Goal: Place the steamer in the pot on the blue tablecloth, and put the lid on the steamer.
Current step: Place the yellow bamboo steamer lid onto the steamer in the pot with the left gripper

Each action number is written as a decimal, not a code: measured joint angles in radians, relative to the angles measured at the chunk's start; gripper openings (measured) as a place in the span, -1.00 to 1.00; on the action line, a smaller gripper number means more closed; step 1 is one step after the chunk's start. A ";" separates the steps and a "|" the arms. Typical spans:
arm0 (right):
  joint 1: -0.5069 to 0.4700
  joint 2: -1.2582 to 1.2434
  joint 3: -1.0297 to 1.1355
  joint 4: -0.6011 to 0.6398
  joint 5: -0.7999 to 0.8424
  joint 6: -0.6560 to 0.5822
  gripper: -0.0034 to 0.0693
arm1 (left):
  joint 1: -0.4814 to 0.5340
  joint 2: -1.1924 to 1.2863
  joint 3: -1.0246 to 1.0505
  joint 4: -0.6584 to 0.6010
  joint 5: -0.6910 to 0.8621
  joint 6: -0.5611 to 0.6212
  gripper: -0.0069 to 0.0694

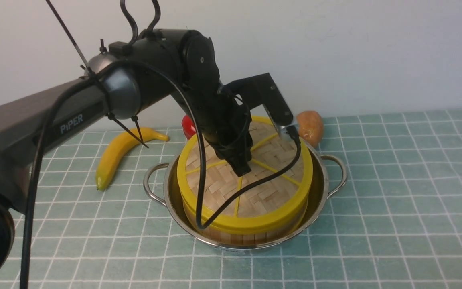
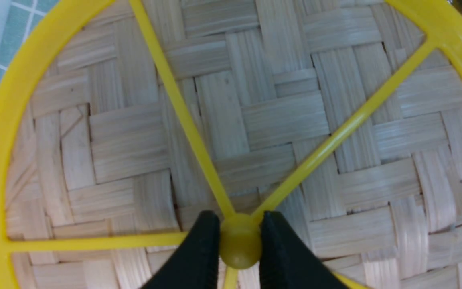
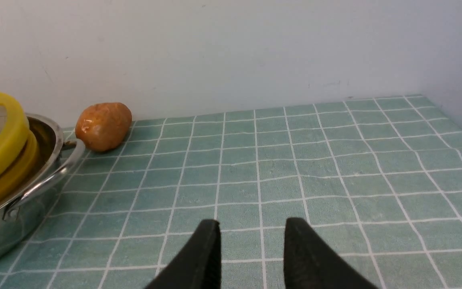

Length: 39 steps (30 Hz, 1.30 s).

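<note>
the round bamboo steamer with the yellow rim [image 1: 251, 235] sits inside the wide shiny stainless-steel pot with looped wire handles [image 1: 320, 200], which rests on the pale teal-blue tablecloth with white grid lines [image 1: 395, 192]. the flat woven-bamboo lid with yellow rim and spokes [image 1: 271, 196] lies on top of the steamer, looking tilted, its far side higher than its near side. the left gripper [image 2: 240, 245] is clamped tight on the lid's small yellow centre knob [image 2: 240, 252], fingers pinching it from both sides. the right gripper [image 3: 251, 245] hangs over bare cloth well apart from the pot, jaws partly apart and holding nothing

the likely trouble: if the lid is not level when the knob is let go, it could settle crooked or slide off one side of the rim. pulling up before the fingers fully part could drag the lid back off. the black cable [image 1: 199, 180] looping across the lid might snag it. a yellow banana [image 1: 112, 158] lies left of the pot, and a red object [image 1: 188, 126] and a brown potato-like thing [image 1: 310, 126] lie behind the pot, clear of the work
</note>
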 joint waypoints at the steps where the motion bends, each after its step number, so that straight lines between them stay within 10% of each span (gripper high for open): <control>1: 0.000 0.000 0.000 0.000 0.000 0.000 -0.24 | 0.000 0.000 0.000 0.000 0.000 0.000 -0.50; 21: 0.000 0.000 0.000 0.000 -0.001 0.000 -0.24 | 0.002 0.047 -0.007 -0.002 -0.054 -0.004 -0.48; 32: 0.000 0.000 0.000 0.000 -0.001 0.000 -0.24 | 0.002 -0.074 -0.006 0.028 -0.047 -0.068 0.46; 39: 0.000 0.000 0.000 0.000 -0.001 0.000 -0.24 | 0.012 -0.303 -0.006 0.093 -0.100 -0.232 0.61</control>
